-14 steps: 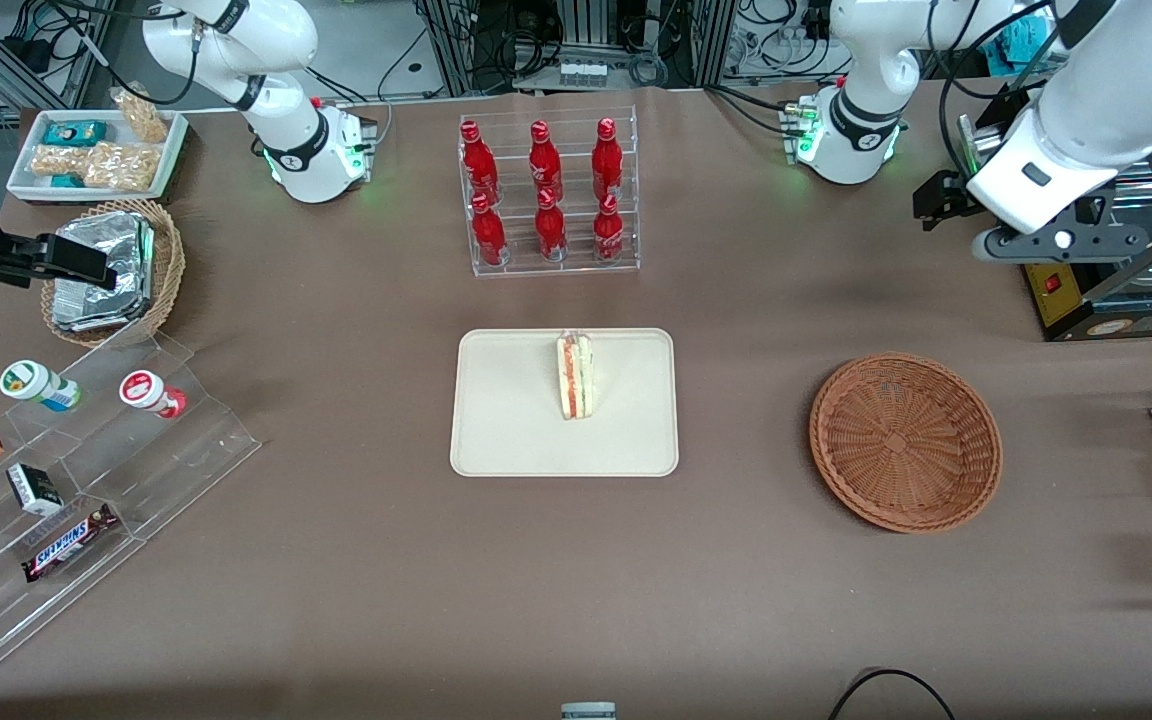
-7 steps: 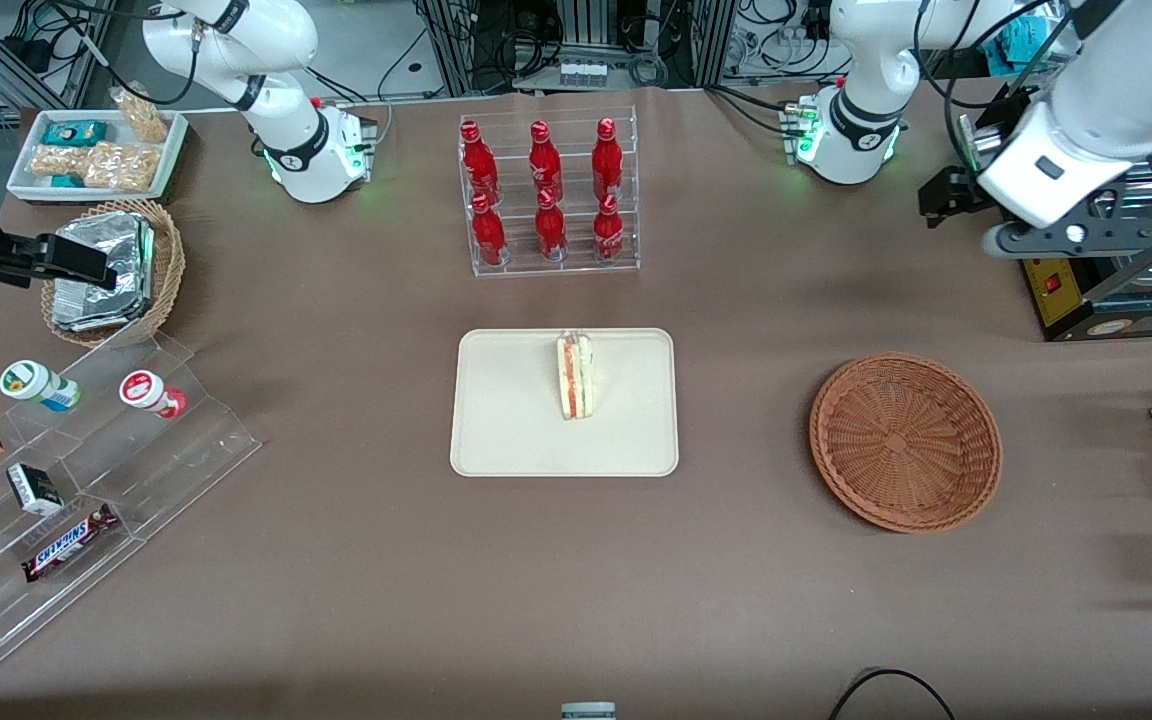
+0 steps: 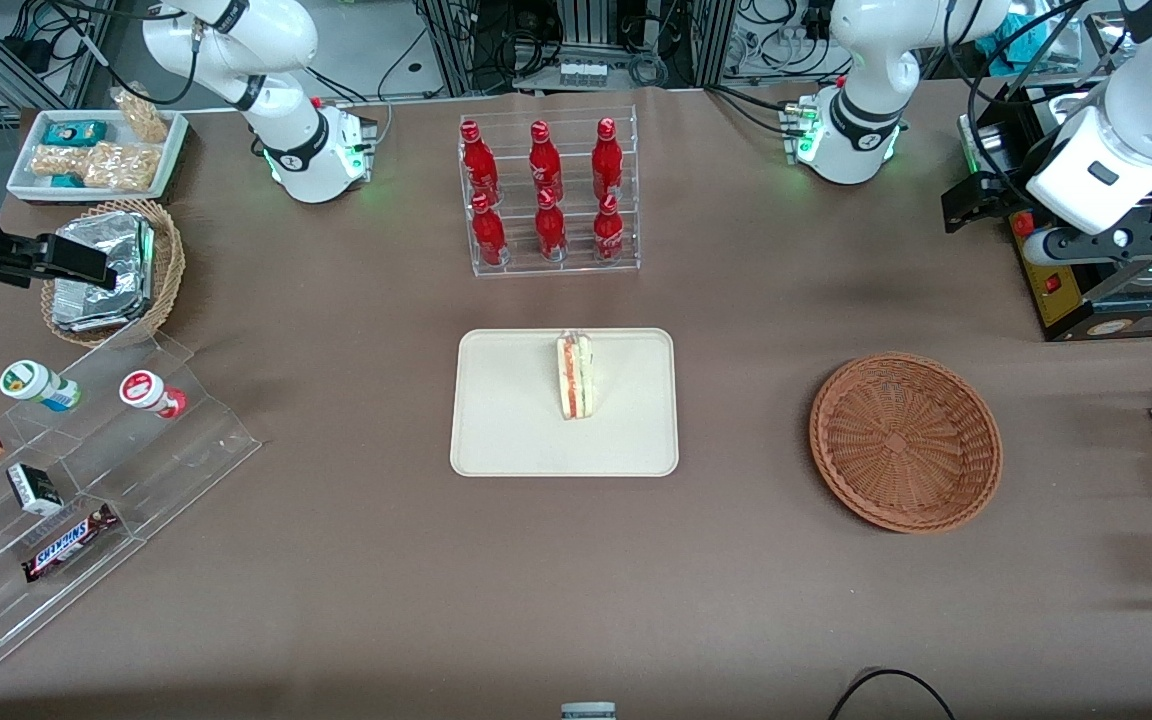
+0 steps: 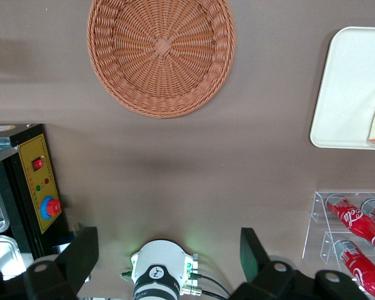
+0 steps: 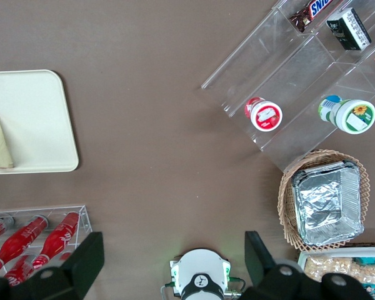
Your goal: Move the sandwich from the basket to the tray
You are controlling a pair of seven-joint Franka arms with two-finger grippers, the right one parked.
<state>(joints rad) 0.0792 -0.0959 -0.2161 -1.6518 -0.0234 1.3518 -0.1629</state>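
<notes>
Sandwich (image 3: 574, 376) lies on the tray (image 3: 516, 430) in the middle of the front frame, standing on its edge with the red and green layers facing up, nearer to the tray's upper rim. The basket (image 3: 905, 441) sits on the brown desk (image 3: 356, 560) at the right of the frame, toward the working arm's end, well apart from the tray, with nothing in it. The tool (image 3: 986, 205) hangs in the upper right of the frame, above the desk's edge beside a black box with a yellow panel (image 3: 1061, 290); its fingers (image 4: 81, 253) are spread wide and hold nothing.
</notes>
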